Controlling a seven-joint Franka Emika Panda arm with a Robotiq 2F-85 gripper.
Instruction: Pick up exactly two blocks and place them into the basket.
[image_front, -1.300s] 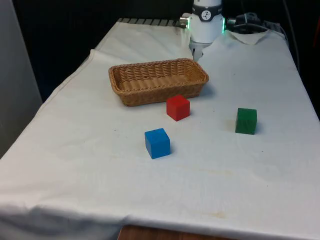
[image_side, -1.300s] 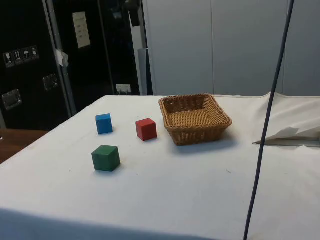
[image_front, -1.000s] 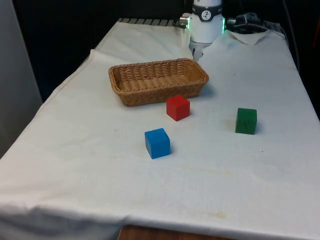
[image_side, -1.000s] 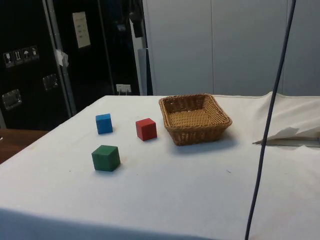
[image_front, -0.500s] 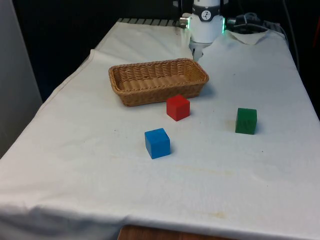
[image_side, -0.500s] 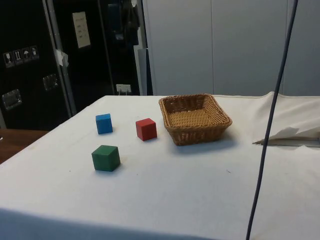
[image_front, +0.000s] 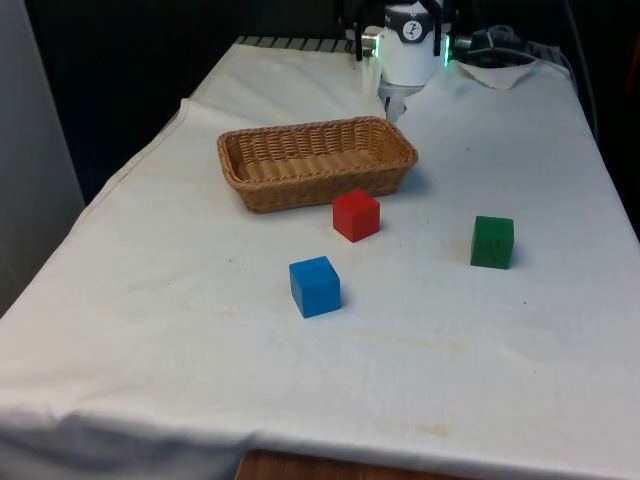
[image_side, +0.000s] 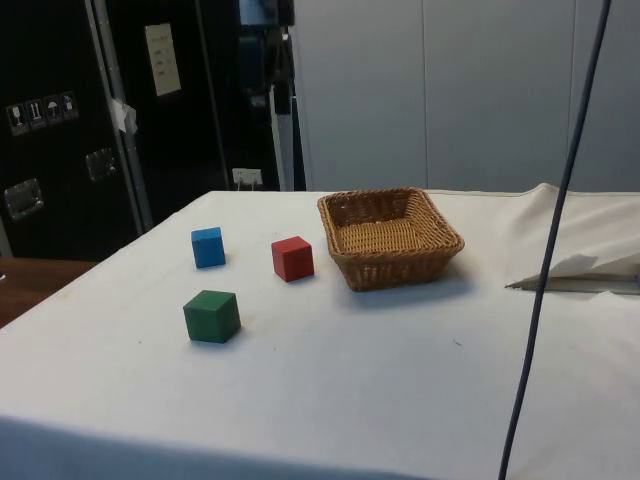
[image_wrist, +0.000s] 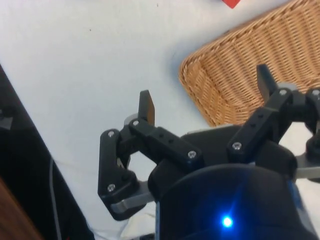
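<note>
Blocks: three cubes are seen on the cloth, none in the basket yet. The red block (image_front: 356, 215) is placed just beside the basket's near wall; the blue block (image_front: 315, 286) is nearer the front edge; the green block (image_front: 492, 241) is well apart, toward the front view's right.
Basket: the basket (image_front: 385, 158) is wicker, shallow, and nothing is seen inside it.
Handling: the blocks are judged to be stiff, light and not fragile. Their painted faces may be a little slippery, so a firm squeeze is advised.
Grip place: two opposite flat sides are to be taken, near the middle of the height, from above.
Gripper: the gripper (image_wrist: 205, 92) is held spread and nothing is pinched; it is seen high above the basket's corner.
Table: the table (image_front: 200, 380) is covered with white cloth.
</note>
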